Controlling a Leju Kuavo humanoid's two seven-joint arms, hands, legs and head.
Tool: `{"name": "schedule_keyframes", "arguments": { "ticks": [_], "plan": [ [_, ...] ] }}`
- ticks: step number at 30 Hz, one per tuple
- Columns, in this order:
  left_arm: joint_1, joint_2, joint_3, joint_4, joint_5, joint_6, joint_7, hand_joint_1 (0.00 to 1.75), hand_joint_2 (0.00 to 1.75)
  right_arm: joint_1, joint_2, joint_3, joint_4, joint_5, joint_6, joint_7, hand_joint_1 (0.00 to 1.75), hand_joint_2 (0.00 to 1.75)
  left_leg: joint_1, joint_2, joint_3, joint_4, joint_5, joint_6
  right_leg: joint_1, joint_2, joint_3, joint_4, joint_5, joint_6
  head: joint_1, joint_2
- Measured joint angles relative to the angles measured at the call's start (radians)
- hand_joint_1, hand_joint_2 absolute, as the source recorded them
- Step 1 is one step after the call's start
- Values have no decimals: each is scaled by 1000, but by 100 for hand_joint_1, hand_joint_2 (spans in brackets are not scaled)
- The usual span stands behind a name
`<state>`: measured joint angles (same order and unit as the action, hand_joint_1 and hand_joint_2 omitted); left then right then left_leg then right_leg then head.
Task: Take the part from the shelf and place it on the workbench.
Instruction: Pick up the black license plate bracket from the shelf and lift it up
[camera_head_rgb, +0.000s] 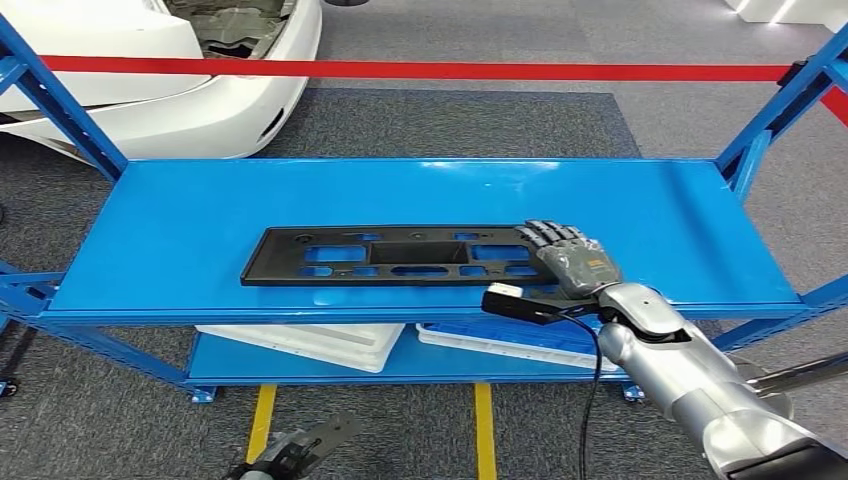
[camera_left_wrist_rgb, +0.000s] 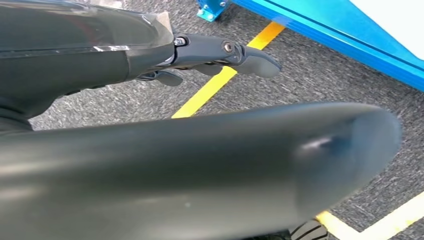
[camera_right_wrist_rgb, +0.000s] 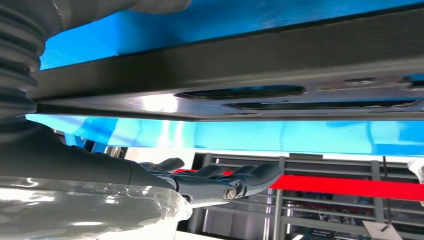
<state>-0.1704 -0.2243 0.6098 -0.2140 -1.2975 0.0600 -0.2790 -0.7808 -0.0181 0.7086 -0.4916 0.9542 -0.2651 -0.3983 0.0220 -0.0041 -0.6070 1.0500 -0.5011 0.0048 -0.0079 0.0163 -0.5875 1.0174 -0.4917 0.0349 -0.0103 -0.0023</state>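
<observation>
Shelving in blue steel (camera_head_rgb: 200, 200) carries the long black plastic part (camera_head_rgb: 390, 255) flat on its top deck, while white trays (camera_head_rgb: 320, 340) sit half hidden on the deck below. Low at the left, the left hand (camera_head_rgb: 300, 450) hangs over the carpet, holding nothing, fingers loosely apart. At the part's right end, the right hand (camera_head_rgb: 565, 255) lies fingers extended over it; whether it grips cannot be told.

Right end of the black part (camera_head_rgb: 390, 255) under the right hand (camera_head_rgb: 565, 255) — grip itself hidden.
</observation>
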Motion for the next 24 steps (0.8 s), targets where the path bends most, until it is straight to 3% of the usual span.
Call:
{"name": "schedule_keyframes", "arguments": {
  "ticks": [10,24],
  "plan": [
    [-1,0,-1,0,-3,0,3,0,0,-13,35,1,39,4,-12,-2,0,175,0,0,0,0,0,0,0,0,0,0,0,0,0,0],
    [0,1,-2,0,-2,3,3,0,0,-13,39,-1,80,37,-119,19,0,175,0,0,0,0,0,0,0,0,0,0,0,0,0,0]
  ]
}}
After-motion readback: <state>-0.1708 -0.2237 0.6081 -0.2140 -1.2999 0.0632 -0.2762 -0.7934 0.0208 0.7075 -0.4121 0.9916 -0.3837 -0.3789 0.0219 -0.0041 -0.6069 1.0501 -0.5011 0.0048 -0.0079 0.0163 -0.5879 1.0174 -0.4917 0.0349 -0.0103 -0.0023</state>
